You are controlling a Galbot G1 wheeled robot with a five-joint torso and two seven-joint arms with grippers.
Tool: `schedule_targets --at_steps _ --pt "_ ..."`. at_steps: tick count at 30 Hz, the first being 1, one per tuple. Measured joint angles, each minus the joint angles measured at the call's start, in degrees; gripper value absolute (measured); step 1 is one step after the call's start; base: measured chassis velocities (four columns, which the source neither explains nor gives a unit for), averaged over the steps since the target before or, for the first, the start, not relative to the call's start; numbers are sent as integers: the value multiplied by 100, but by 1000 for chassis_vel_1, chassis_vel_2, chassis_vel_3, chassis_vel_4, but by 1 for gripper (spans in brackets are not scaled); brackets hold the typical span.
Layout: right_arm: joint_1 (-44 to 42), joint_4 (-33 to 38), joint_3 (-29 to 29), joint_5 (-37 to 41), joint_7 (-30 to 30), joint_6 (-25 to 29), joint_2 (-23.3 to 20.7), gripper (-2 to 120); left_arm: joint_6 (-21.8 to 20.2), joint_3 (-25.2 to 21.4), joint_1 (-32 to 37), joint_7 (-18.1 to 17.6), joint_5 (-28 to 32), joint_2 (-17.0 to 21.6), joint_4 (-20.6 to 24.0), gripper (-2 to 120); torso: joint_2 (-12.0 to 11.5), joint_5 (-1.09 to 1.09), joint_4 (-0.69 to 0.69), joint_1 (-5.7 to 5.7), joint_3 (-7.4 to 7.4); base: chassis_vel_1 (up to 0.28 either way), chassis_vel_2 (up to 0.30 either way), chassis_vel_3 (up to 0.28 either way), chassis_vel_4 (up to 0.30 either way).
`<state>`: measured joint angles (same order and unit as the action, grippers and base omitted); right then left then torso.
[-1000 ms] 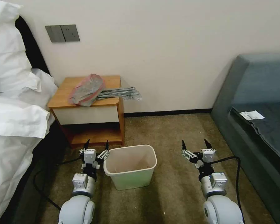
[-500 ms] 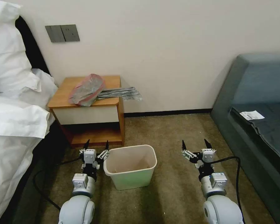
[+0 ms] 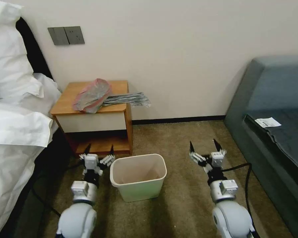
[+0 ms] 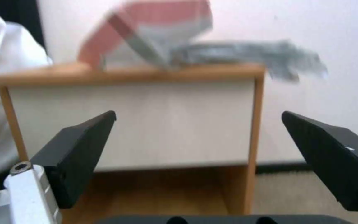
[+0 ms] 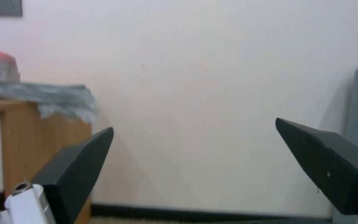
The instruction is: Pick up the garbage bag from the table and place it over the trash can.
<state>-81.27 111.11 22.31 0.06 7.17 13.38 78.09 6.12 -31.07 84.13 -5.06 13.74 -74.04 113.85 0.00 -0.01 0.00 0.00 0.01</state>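
Grippers, left (image 3: 98, 150) and right (image 3: 203, 147), have risen, fingers spread; garbage bag (image 3: 91, 95) unmoved.

Dim, even light; blurry wrist views

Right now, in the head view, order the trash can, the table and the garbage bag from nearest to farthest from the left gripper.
From the left gripper, open and well above the floor:
1. trash can, just beside it toward the robot's right.
2. table, ahead, against the wall.
3. garbage bag, on the table's top, its tail overhanging the right edge.

garbage bag (image 4: 162, 40) blurred, top cut off — table (image 4: 129, 124) base cropped
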Motion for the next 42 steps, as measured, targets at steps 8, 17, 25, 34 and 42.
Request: schedule_targets --at_steps 8,17,25,34,42 --pt "859 -398 -293 -980 288 356 -508 100 150 2 -95 -941 349 472 154 100 0 2 -1 0 -1 0 0 0 0" --pt "2483 -1792 -1287 -1518 198 1000 -1129 100 12 -2 136 -1317 -208 108 256 100 0 3 0 0 0 0 0 0 0" --pt "4427 -3302 -2577 -2959 289 816 -1130 100 17 52 203 -1351 -371 -71 265 100 0 -1 3 0 0 0 0 0 0" --pt "5968 -5132 -3454 -3795 -434 658 -335 100 17 66 78 -1360 -373 -121 123 100 0 0 1 1 0 0 0 0 0" --pt "6914 -6241 -4046 -4001 -477 696 58 100 74 103 83 -1357 -465 -177 6 100 0 0 0 1 0 0 0 0 0"
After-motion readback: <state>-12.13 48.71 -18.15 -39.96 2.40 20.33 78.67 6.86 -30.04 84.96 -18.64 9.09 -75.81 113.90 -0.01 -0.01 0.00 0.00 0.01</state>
